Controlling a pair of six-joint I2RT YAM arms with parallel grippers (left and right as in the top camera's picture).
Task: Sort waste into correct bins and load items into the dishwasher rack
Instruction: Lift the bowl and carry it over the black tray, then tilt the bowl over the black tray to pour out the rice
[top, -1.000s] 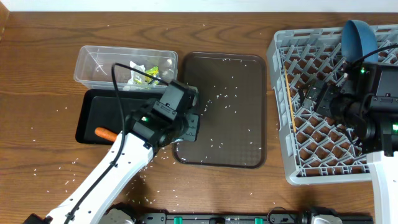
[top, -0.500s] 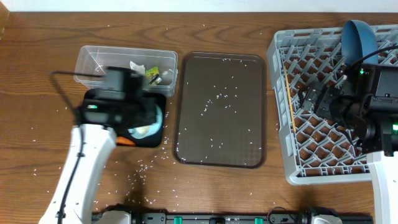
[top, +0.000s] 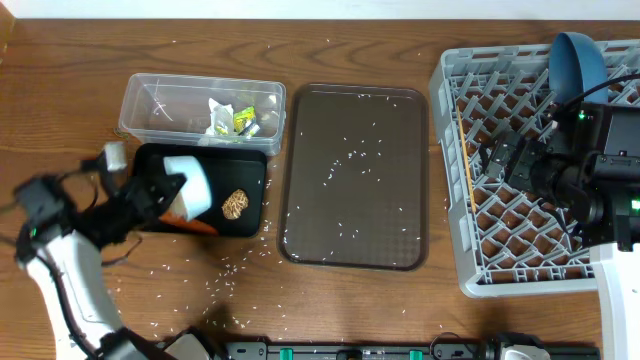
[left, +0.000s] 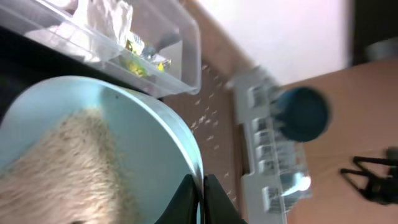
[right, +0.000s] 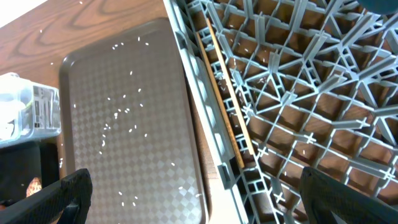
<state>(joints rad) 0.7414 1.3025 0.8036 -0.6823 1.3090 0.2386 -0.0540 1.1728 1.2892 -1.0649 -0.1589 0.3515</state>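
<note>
We're dumping the cup (top: 190, 182) over the black tray (top: 254, 166), left gripper (left: 200, 198) clamped on its rim, right gripper (right: 205, 193) spread wide. Next: cup into the rack (top: 452, 150).

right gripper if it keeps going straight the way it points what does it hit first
Probably the dishwasher rack's tray-side wall, right by the thin stick lying along it. The open right gripper faces that edge; the brown tray lies beyond. Depth is unclear, so a guess.

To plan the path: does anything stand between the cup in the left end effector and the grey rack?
Only the flat brown serving tray lies between cup and rack; nothing tall. The right arm hangs over the rack.
</note>
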